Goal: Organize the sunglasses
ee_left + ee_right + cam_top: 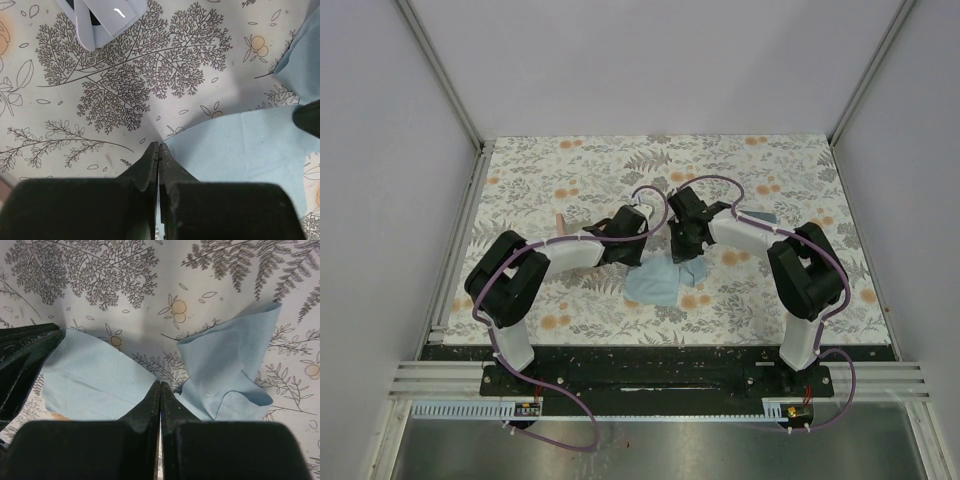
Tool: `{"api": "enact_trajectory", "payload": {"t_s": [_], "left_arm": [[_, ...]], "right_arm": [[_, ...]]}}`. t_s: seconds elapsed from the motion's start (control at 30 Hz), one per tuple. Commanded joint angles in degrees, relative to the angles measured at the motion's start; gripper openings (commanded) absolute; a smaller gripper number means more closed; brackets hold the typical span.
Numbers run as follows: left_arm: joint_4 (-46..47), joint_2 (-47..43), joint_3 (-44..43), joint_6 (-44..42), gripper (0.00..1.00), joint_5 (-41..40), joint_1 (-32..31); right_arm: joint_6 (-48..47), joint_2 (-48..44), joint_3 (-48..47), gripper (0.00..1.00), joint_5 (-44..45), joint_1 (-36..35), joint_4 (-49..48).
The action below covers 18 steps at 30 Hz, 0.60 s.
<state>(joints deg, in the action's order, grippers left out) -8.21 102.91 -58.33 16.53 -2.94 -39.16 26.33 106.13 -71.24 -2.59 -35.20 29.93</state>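
Observation:
No dark-framed sunglasses show in any view. A glossy white object with a dark part [102,20] lies at the top edge of the left wrist view and looks like the white-framed sunglasses. My left gripper [158,145] is shut, its tips at the corner of a light blue cloth [240,145]; I cannot tell whether it pinches it. My right gripper [160,384] is shut, with its tips low at the edge of that same cloth [90,380], beside its folded-up part. In the top view both grippers [630,250] [682,245] meet over the cloth [655,285].
The end of a pink case [560,222] shows behind the left arm. A grey-blue case [757,216] lies behind the right forearm. The left gripper's fingers [22,357] show at the left of the right wrist view. The table has a floral cover [570,170].

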Motion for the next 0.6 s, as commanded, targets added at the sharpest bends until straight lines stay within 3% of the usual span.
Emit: {"api": "enact_trajectory", "payload": {"t_s": [0.0,0.57], "left_arm": [[-5.5,1.85,-2.84,-0.54,0.0,1.1,1.45],[-1.55,0.71,-5.48,-0.98,0.0,1.54,1.98]], "right_arm": [[-1.28,0.57,-2.67,0.0,0.04,1.8,0.48],[-2.6,1.62,-6.01,0.0,-0.13,2.42,1.53]]}}
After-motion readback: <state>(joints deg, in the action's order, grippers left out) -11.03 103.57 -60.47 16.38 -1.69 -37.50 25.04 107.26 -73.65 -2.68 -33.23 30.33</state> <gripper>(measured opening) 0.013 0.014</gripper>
